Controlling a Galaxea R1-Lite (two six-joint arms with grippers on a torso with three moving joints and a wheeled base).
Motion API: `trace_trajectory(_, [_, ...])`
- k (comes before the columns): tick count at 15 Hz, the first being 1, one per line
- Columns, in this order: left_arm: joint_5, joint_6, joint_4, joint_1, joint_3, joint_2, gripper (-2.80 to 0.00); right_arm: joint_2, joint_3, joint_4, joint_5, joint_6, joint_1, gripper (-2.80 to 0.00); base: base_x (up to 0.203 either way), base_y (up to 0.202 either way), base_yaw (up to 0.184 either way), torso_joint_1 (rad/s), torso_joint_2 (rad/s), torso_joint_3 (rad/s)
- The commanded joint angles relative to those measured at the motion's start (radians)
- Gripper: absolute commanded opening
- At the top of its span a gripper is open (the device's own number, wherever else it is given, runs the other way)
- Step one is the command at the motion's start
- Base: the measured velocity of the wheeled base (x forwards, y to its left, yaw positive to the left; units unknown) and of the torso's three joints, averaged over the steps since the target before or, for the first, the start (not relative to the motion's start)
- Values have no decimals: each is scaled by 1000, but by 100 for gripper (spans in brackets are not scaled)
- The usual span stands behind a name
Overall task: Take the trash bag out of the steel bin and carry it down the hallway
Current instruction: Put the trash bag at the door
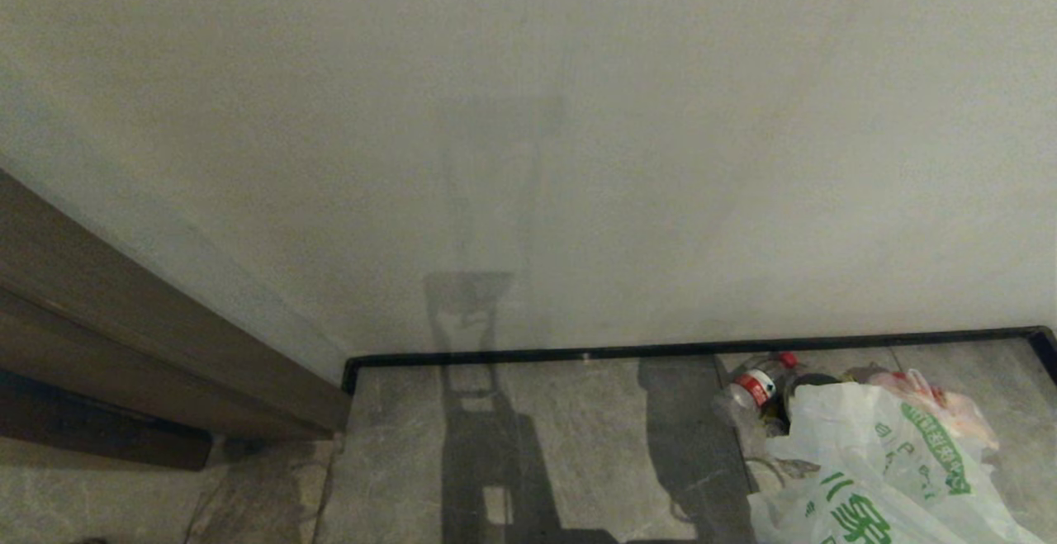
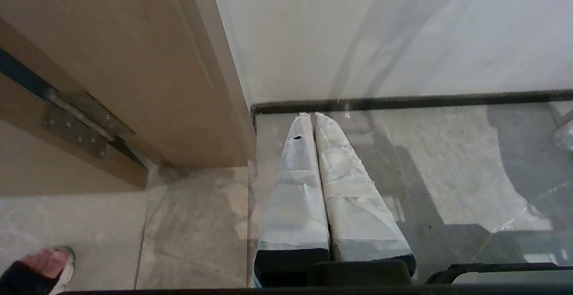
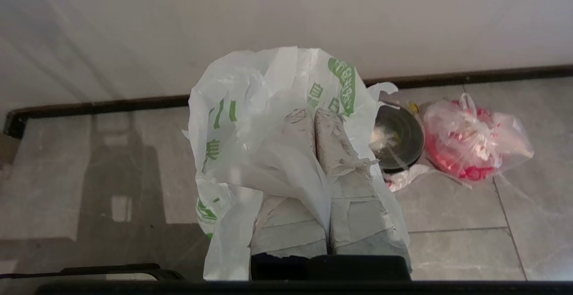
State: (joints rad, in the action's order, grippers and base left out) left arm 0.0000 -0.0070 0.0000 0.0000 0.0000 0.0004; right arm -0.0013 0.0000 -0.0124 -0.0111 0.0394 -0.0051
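At the foot of the off-white wall, on grey marble-look floor tiles (image 1: 578, 445), the thin translucent white trash bag with green printing (image 3: 250, 134) drapes over the right end effector (image 3: 313, 116), whose two tape-wrapped fingers are pressed together on its plastic. Left end effector (image 2: 312, 117) hangs apart near the brown door frame (image 2: 134, 62), fingers together, holding nothing. Just beside the bag: one clear plastic bottle with red cap (image 1: 756, 383), one dark round bin opening (image 3: 396, 138), one red-and-clear plastic bag (image 3: 470, 145). One shoe toe (image 2: 40, 268) shows in the left wrist view.
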Motion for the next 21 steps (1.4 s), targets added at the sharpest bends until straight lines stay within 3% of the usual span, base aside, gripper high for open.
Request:
trace_trajectory(1, [0, -1, 0, 0, 0, 0, -280, 0, 2, -1, 0, -1, -1, -280, 0, 0, 0, 2, 0, -193])
trace_trajectory(6, [0, 4, 0, 0, 0, 0, -280, 0, -5, 2, 5, -33, 0, -280, 0, 0, 0, 2, 3, -150])
trace_trajectory(8, [0, 4, 0, 0, 0, 0, -280, 49, -113, 40, 10, -31, 0, -280, 0, 0, 0, 1, 1, -18])
trace_trajectory(9, [0, 4, 0, 0, 0, 0, -280, 109, -231, 88, 15, -29, 1, -280, 0, 0, 0, 0, 0, 0])
trace_trajectory(12, [0, 4, 0, 0, 0, 0, -280, 374, -630, 341, 56, -28, 1, -280, 0, 0, 0, 0, 0, 0])
trace_trajectory(14, [0, 4, 0, 0, 0, 0, -280, 580, -789, 516, 81, -53, 3, -280, 0, 0, 0, 0, 0, 0])
trace_trajectory(18, [0, 4, 0, 0, 0, 0, -280, 980, -946, 629, 82, -91, 4, -280, 0, 0, 0, 0, 0, 0])
trace_trajectory(21, [0, 4, 0, 0, 0, 0, -280, 1213, -992, 605, 1, -99, 17, -280, 0, 0, 0, 0, 0, 0])
